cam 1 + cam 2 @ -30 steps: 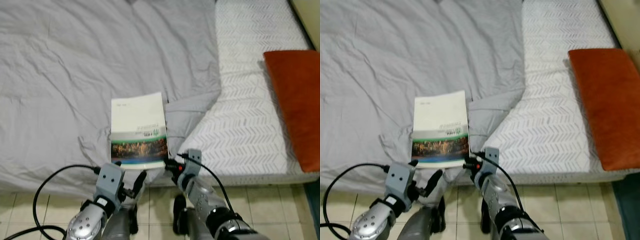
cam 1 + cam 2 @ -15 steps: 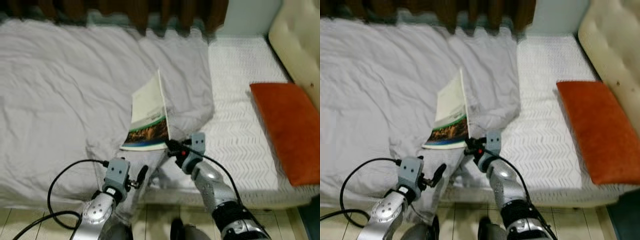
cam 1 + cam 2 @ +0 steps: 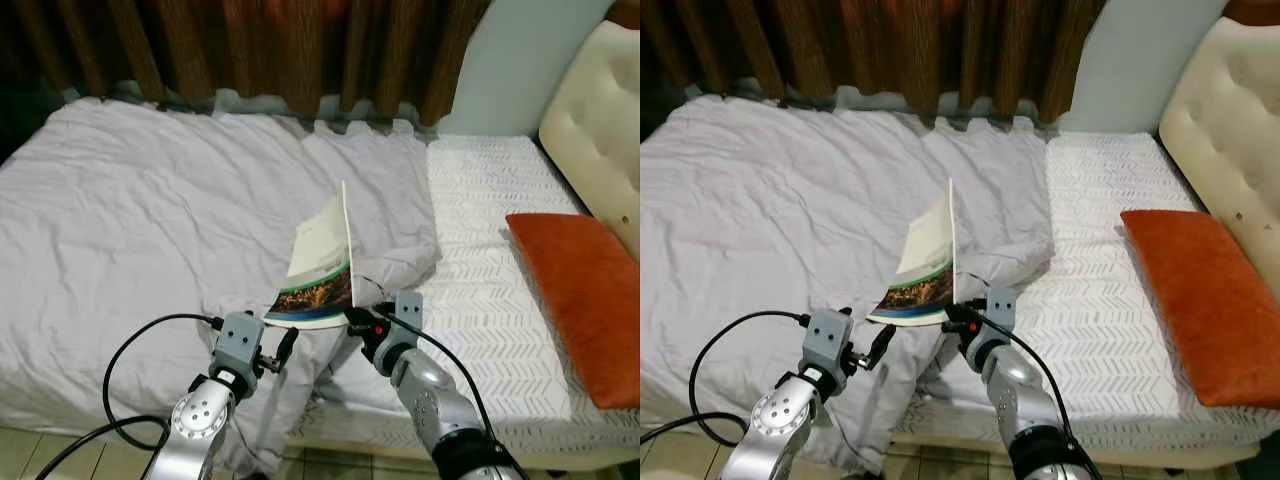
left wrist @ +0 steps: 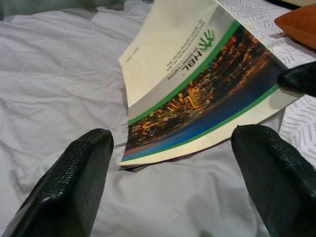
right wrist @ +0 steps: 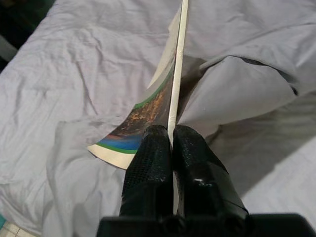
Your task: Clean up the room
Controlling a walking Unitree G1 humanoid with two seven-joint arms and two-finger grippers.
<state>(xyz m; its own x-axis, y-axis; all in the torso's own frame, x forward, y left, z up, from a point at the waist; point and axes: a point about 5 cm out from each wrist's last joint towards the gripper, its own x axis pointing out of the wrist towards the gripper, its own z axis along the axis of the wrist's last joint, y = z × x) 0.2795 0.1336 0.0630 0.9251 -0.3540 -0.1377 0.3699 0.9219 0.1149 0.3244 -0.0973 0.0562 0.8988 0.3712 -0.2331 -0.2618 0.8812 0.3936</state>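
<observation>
Above the rumpled grey duvet, glossy booklet in right claw.

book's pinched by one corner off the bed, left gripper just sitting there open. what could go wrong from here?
1. The right gripper pinches only the book's bottom corner; the cover bows and sags in the left wrist view, so it may slip out or crease.
2. The pages bend together with the cover, so the pinched ones could tear under the book's own weight.
3. The left gripper is open below the book, not supporting it; a swing could knock the two together.
</observation>
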